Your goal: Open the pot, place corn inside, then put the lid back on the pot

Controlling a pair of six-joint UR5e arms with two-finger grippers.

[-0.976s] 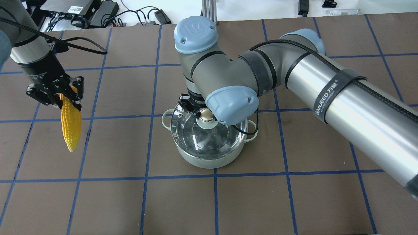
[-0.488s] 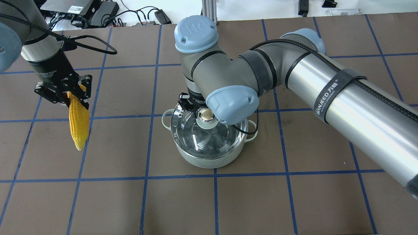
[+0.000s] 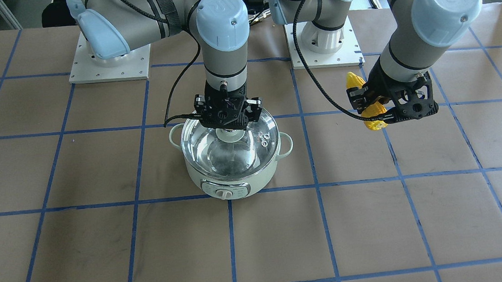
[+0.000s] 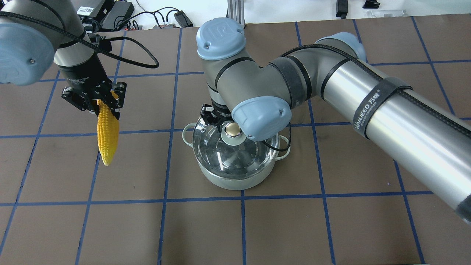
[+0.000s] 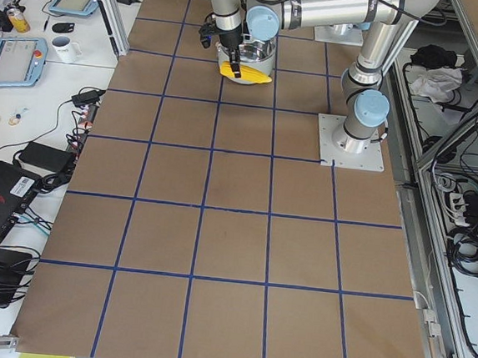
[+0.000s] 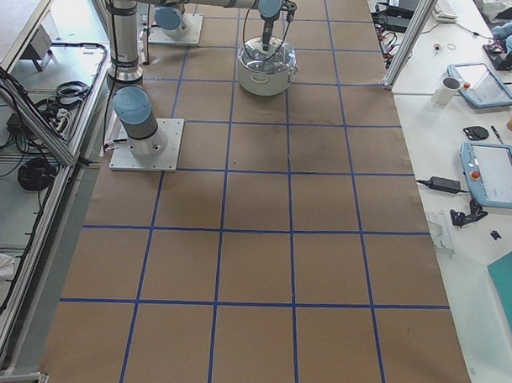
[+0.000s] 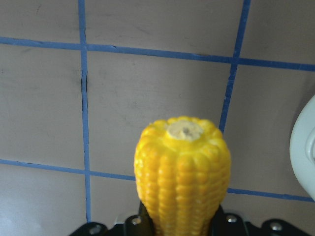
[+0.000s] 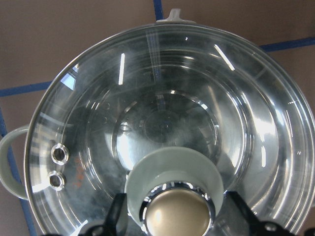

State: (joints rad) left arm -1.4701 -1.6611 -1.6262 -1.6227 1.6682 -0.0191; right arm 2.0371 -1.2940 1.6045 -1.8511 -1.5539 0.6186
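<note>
A pale green pot [image 4: 235,180] stands mid-table with its glass lid [image 4: 224,154] resting on it. My right gripper [image 4: 225,127] is straight above the lid, its fingers on both sides of the lid's knob [image 8: 177,211], not yet shut on it. My left gripper [image 4: 96,101] is shut on a yellow corn cob [image 4: 107,136], which is held about level in the air to the left of the pot. In the front view the corn [image 3: 373,113] is in the left gripper [image 3: 391,103], to the right of the pot [image 3: 236,185]. The left wrist view shows the corn's blunt end.
The table is brown with a grid of blue tape lines. The pot's side handles [image 4: 187,129] stick out left and right. The pot's rim [image 7: 305,152] shows at the right edge of the left wrist view. Cables and boxes lie beyond the far table edge.
My left arm has carried the corn to the right, toward the pot. My right arm and the lid have not moved.
</note>
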